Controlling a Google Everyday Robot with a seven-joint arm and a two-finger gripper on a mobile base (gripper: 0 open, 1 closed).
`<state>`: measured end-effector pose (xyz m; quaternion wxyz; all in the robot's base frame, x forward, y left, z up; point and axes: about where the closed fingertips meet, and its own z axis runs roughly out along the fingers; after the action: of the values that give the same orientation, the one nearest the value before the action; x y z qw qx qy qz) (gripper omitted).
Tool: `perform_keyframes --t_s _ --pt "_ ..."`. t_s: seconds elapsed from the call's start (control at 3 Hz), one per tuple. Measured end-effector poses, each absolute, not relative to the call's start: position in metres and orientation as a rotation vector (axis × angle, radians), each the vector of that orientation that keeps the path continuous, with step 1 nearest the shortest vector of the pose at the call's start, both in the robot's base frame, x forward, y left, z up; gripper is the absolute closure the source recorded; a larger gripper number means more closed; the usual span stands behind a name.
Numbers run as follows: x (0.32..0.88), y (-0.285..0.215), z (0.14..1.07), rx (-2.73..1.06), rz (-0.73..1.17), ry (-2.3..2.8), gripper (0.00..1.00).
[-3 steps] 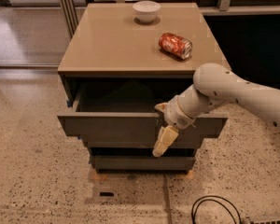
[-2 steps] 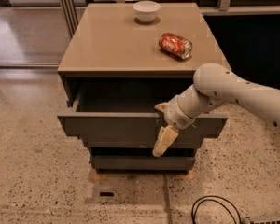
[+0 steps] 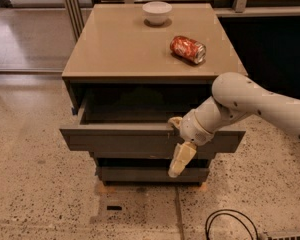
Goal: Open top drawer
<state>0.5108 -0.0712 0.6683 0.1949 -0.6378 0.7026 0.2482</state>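
1 top drawer point(image 3: 120, 141), dark grey-brown, handleless, partly open; end effector point(image 3: 176, 144) open at its front edge.

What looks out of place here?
The red soda can lies tipped on its side on the cabinet top, though no spill shows. The white bowl stands upright. The top drawer is pulled out, with the robot's hand at its front edge.

The tan cabinet top point(image 3: 120, 49) fills the upper middle of the frame. On it a white bowl point(image 3: 157, 11) stands near the far edge and a red can point(image 3: 188, 49) lies on its side, right. Below is speckled floor point(image 3: 35, 184), with a black cable point(image 3: 230, 225) at lower right. My gripper point(image 3: 177, 143) sits against the top drawer point(image 3: 120, 141), centre frame.
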Motion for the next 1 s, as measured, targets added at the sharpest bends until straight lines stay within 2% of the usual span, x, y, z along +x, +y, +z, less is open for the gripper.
perform_keyframes --t_s 0.33,1.0 --pt "0.4884 -0.0783 0.6727 -1.815 0.740 1.974 0.00" --pt "0.4819 -0.0731 0.6668 -1.850 0.775 1.968 0.00"
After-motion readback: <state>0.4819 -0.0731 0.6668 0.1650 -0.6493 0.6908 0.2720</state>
